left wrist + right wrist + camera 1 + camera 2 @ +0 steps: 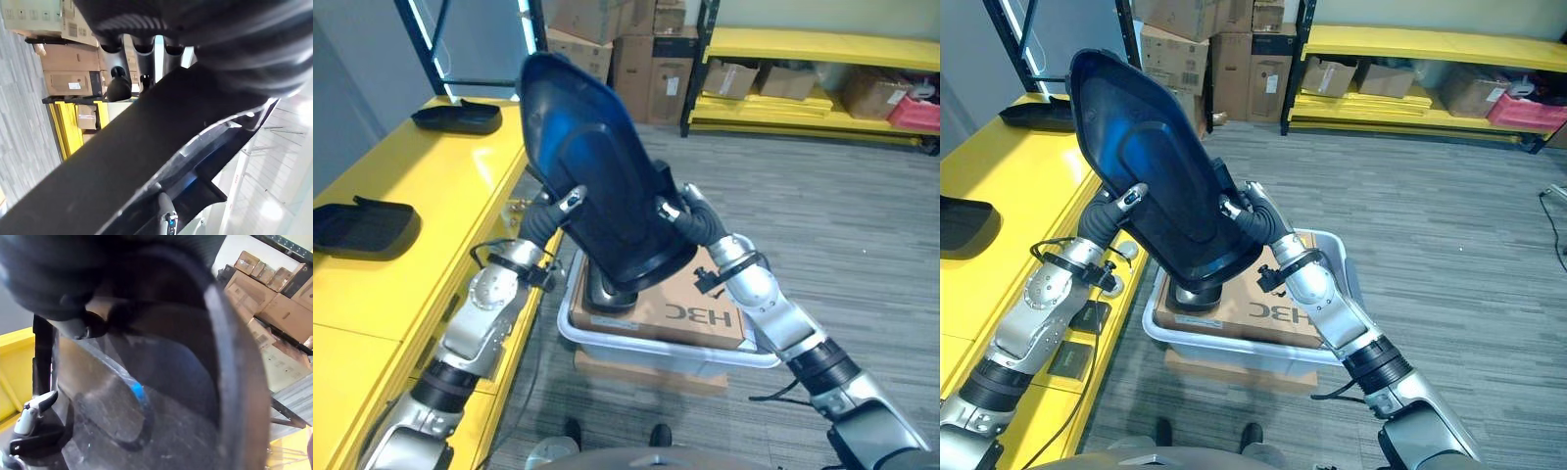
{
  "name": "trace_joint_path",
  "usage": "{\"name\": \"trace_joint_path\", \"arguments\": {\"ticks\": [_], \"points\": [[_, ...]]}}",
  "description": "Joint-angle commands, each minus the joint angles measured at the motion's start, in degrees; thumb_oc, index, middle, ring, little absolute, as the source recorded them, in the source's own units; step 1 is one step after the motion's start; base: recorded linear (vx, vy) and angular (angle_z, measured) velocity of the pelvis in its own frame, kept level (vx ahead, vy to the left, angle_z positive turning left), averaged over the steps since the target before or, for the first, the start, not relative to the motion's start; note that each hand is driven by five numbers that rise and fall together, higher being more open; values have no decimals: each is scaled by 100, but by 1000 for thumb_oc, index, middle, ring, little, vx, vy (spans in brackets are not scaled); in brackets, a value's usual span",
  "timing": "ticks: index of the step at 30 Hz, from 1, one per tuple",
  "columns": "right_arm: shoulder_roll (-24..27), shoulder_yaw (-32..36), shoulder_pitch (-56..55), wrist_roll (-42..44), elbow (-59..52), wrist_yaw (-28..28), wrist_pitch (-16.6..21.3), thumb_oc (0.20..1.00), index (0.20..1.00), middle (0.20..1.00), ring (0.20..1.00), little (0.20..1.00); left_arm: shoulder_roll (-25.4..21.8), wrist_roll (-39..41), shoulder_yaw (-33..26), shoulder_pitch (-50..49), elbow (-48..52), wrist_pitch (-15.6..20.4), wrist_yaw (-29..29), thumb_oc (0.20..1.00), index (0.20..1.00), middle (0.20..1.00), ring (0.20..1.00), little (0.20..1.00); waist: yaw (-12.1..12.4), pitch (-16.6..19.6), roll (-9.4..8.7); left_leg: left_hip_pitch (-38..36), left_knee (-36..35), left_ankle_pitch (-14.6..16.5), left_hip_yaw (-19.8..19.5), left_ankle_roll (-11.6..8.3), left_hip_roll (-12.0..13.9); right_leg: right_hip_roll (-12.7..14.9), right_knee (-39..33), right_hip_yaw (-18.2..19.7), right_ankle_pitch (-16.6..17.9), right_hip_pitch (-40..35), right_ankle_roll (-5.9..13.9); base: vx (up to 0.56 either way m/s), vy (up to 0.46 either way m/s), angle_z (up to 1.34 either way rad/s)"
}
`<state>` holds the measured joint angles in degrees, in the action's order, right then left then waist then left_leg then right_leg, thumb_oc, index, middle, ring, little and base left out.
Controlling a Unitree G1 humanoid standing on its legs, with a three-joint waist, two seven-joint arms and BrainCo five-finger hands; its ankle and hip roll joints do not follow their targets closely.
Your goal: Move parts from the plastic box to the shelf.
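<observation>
Above the plastic box (607, 345), black part (592, 176) (tilted) between left hand (570, 203) and right hand (670, 209).

I can't see most of either hand's fingers behind the black part (592, 186); it hides much of the plastic box (607, 345).

A part (592, 171) hangs above the plastic box (607, 345), the shelf (401, 284) left, seemingly holding two more parts (362, 225).

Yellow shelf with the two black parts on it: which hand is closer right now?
Left. The left hand grips the black part on the side next to the yellow shelf; the right hand holds its far side, over the plastic box.
</observation>
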<state>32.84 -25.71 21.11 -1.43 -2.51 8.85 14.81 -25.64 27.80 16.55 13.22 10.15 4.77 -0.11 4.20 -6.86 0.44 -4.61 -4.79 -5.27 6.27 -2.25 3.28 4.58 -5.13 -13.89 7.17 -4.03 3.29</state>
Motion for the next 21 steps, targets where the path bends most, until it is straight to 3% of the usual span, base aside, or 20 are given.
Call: {"name": "trace_joint_path", "arguments": {"ticks": [1, 2, 3, 5, 9, 13, 21], "points": [[-717, -662, 267, 573, -967, -544, 757, 608, 608, 608, 608, 608, 232, -200, 356, 579, 192, 978, 150, 200, 200, 200, 200, 200, 186, 9, -183, -185, -21, 440, -192, 33, -6, 286, 13, -421, -511, -504, 298, -9, -28, 7], [-730, -661, 249, 594, -967, -534, 763, 752, 752, 752, 752, 752, 227, -272, 336, 552, 204, 1000, 191, 200, 200, 200, 200, 200, 190, 9, -183, -184, -21, 439, -195, 33, -7, 287, 13, -423, -513, -504, 296, -9, -22, 10], [-791, -616, 123, 744, -977, -546, 752, 1000, 1000, 1000, 1000, 1000, 161, -579, 192, 406, 243, 1135, 400, 200, 200, 200, 200, 200, 242, -10, -173, -175, -21, 429, -219, 25, -7, 290, 13, -451, -516, -512, 292, -9, -20, 11], [-827, -578, 35, 878, -981, -620, 745, 1000, 1000, 1000, 1000, 1000, 115, -748, 56, 282, 294, 1195, 614, 200, 200, 200, 200, 200, 279, -26, -165, -164, -21, 417, -249, 25, -8, 293, 13, -466, -522, -520, 285, -11, -20, 7], [-904, -485, -175, 1526, -995, -822, 789, 1000, 1000, 1000, 1000, 1000, -103, -1819, -419, -81, 300, 1220, 1324, 200, 200, 200, 200, 200, 405, -69, -122, -121, -21, 370, -362, 20, -17, 298, 21, -536, -554, -554, 256, -13, -27, 9], [-1052, -252, -444, 2046, -1015, -613, 833, 1000, 1000, 1000, 1000, 1000, -327, -2613, -893, -489, 94, 1161, 1795, 200, 200, 200, 200, 200, 482, -78, -80, -70, -21, 330, -412, -11, -3, 278, 18, -567, -579, -559, 242, -12, -25, 13], [-917, 368, -1314, 2260, -834, -1180, 891, 1000, 1000, 1000, 1000, 1000, -516, -3240, -1886, -1165, -503, 1720, 2978, 200, 200, 200, 200, 200, 421, -54, 1, 73, -21, 206, -410, -89, 52, 270, 67, -614, -650, -521, 215, -5, 1, 4]]}}
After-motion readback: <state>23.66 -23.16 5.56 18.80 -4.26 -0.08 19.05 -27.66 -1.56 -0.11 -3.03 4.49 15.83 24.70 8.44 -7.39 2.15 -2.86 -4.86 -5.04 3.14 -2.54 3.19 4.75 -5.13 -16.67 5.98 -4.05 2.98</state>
